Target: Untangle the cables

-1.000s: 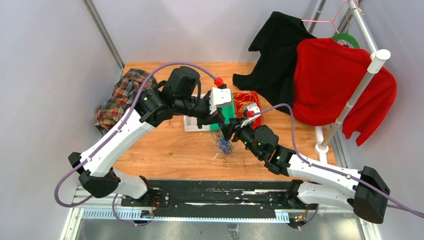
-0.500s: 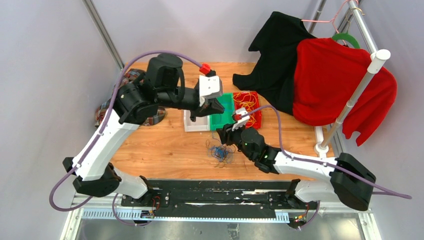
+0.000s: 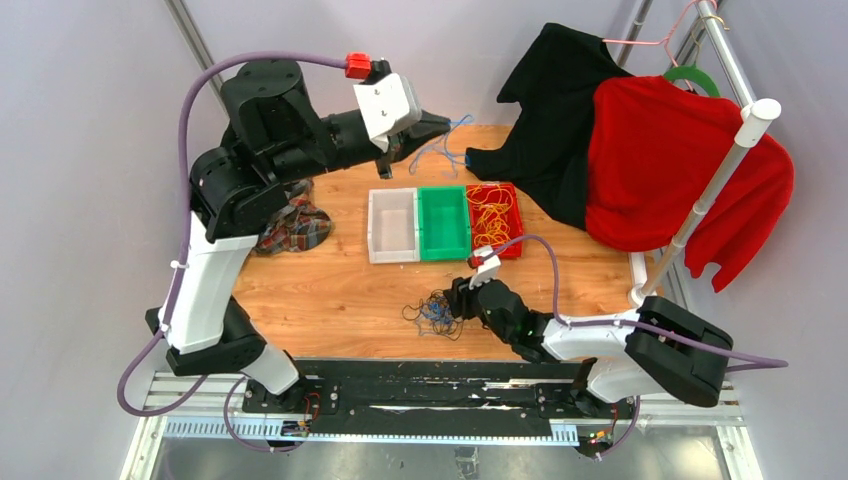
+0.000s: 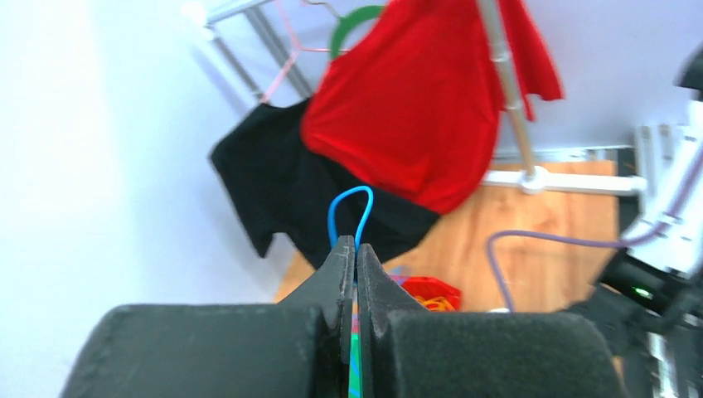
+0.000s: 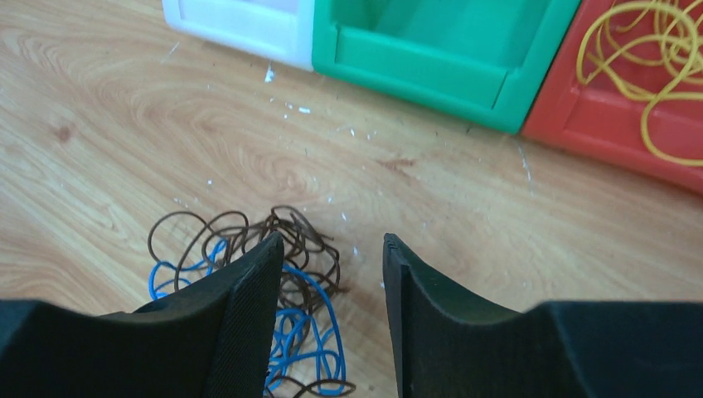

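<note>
Pinches limp blue wire loop [image 4: 349,207] in left pincer [image 4: 355,249]; holds right pincer [image 5: 332,274] agape over light, snaggy dark-and-blue wire tangle [image 5: 308,286]; favours outer strands

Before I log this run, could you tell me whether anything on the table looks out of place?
A crumpled plaid cloth lies at the left of the wooden table, and small white flecks litter the wood beside the green plastic bin.
</note>
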`<state>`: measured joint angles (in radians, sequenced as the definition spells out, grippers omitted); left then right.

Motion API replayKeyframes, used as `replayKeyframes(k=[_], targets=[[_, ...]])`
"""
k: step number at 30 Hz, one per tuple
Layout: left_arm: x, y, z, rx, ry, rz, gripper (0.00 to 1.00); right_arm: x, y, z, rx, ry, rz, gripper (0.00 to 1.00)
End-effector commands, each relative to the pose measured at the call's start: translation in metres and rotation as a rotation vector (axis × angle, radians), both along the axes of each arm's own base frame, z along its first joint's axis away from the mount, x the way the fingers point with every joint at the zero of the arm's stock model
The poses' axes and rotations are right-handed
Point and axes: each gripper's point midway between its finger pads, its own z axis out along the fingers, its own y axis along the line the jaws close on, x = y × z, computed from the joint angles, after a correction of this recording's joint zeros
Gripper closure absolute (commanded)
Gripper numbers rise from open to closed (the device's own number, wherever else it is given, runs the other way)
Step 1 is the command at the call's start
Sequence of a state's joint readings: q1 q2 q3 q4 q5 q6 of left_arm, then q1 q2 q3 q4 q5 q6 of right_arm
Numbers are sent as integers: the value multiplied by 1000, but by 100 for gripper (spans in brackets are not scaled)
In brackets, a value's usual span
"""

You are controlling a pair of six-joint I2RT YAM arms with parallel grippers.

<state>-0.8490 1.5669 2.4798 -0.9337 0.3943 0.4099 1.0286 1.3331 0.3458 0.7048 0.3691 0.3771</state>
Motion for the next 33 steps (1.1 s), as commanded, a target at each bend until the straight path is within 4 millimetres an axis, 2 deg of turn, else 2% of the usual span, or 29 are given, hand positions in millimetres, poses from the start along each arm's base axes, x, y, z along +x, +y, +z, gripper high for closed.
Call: replayKeyframes(k=[1, 3, 7, 10, 11, 15, 18, 26, 33], targets=[[32, 13, 38, -118, -147, 188, 100, -11, -1, 2, 70, 1, -12, 52], [43, 9, 28, -104, -161, 219, 100, -19, -5, -3, 71, 12, -5, 52], [66, -3, -17, -1, -133, 259, 99, -29, -19, -3, 88, 29, -22, 52], [89, -10, -58, 69, -115, 318, 100, -28, -37, 10, 98, 8, -79, 52], [98, -13, -79, 107, -106, 334, 100, -28, -43, 15, 105, -2, -95, 52], [133, -18, -126, 143, -50, 390, 99, -29, -63, 41, 173, -45, -147, 50], [152, -23, -161, 182, 10, 393, 100, -30, -77, 49, 192, -58, -180, 48], [186, -39, -255, 352, 85, 401, 100, -31, -101, 58, 186, -85, -240, 48], [205, -46, -317, 467, 123, 409, 100, -29, -104, 66, 167, -119, -243, 48]])
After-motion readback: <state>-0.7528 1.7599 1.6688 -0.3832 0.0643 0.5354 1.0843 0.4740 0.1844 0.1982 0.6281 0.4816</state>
